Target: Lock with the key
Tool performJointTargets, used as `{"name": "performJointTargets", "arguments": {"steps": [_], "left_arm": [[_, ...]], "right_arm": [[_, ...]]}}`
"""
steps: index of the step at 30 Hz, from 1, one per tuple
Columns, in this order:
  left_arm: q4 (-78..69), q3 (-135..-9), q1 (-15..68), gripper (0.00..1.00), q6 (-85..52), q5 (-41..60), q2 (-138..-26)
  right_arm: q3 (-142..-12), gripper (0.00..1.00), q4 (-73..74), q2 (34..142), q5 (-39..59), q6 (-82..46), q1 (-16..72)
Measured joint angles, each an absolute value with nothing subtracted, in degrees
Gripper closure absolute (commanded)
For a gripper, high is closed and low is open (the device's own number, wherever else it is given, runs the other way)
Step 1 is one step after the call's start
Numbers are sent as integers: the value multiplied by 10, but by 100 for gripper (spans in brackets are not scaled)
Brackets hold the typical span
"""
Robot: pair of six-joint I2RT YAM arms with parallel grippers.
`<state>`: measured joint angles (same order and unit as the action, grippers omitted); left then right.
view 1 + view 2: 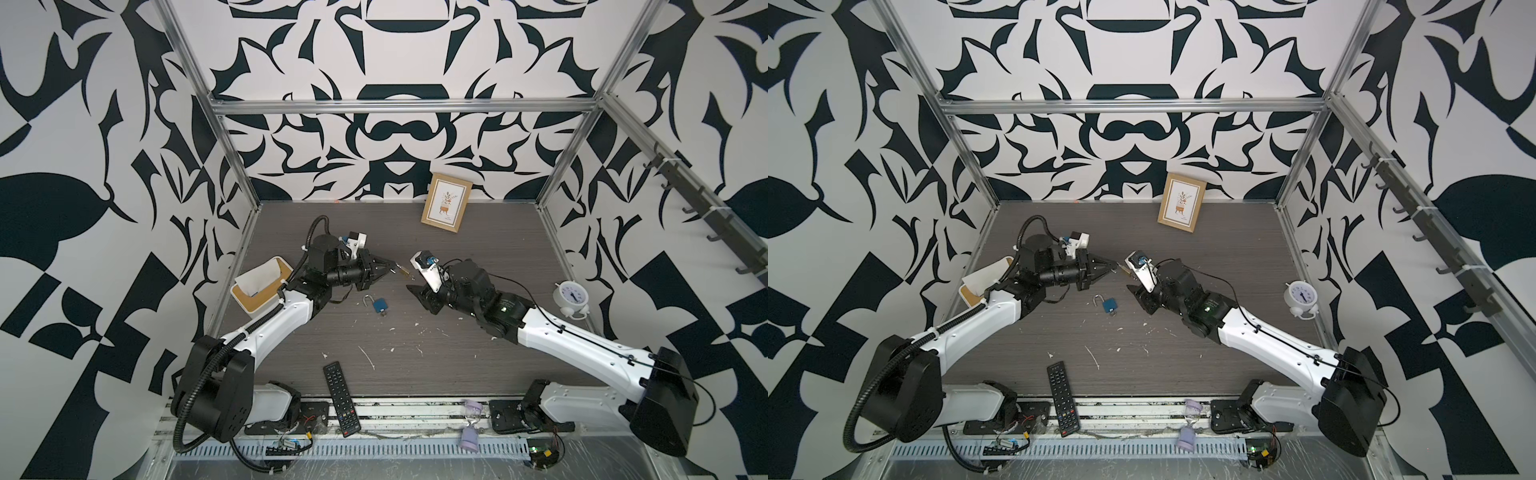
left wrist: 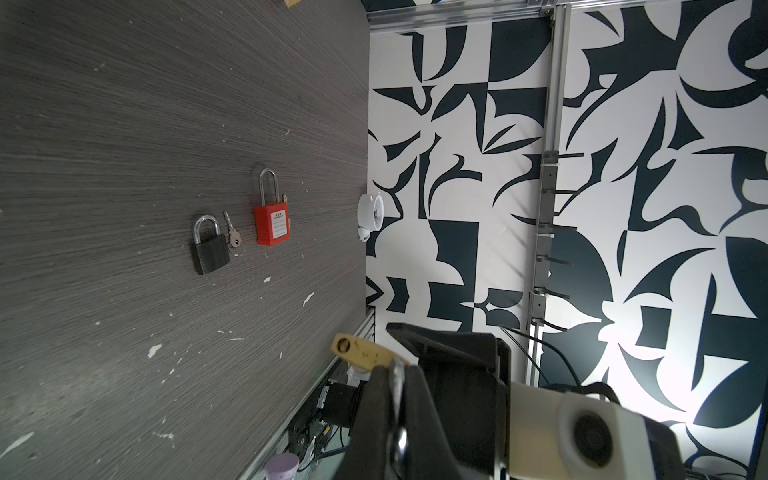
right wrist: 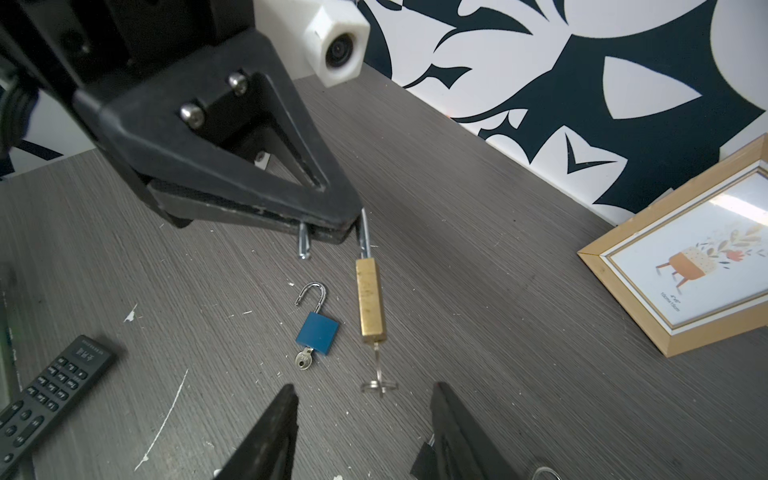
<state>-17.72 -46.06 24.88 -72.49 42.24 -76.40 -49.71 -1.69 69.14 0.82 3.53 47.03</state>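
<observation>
Reaching inward, left gripper [image 3: 351, 222] clamped on brass padlock [image 3: 371, 297], right gripper [image 3: 365, 388] apart, facing key [image 3: 376, 365]

The brass padlock [image 3: 371, 297] hangs above the table, shackle open, key [image 3: 377, 362] in its keyhole.

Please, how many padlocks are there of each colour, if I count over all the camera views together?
Brass-coloured metal padlock, hanging by its shackle from the left pincer: 1
Blue square padlock, shackle open: 1
Black metal padlock, shackle closed: 1
Red plastic padlock, shackle closed: 1
Total: 4 padlocks
</observation>
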Motion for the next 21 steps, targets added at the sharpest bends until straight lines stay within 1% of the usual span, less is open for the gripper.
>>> {"name": "performJointTargets", "arguments": {"steps": [1,4,7,9,11,12,15,21], "left_arm": [[-178,-461,249,100,-726,422,-763],[-178,-461,249,100,-727,424,-762],[-182,-461,249,100,-729,427,-761],[-182,-461,249,100,-731,430,-761],[-182,-460,249,100,-733,432,-760],[-182,-460,249,100,-733,434,-759],[-182,-460,249,100,-733,434,-756],[-190,-458,248,100,-734,433,-754]], "right_arm": [[-499,55,-15,695,11,36,470],[-510,60,-12,706,15,36,470],[-520,63,-8,721,17,35,470],[-524,67,-4,729,19,36,470],[-526,80,-1,735,22,37,468],[-527,83,1,738,23,37,468],[-533,87,3,745,27,29,463],[-534,87,7,747,40,14,457]]}}
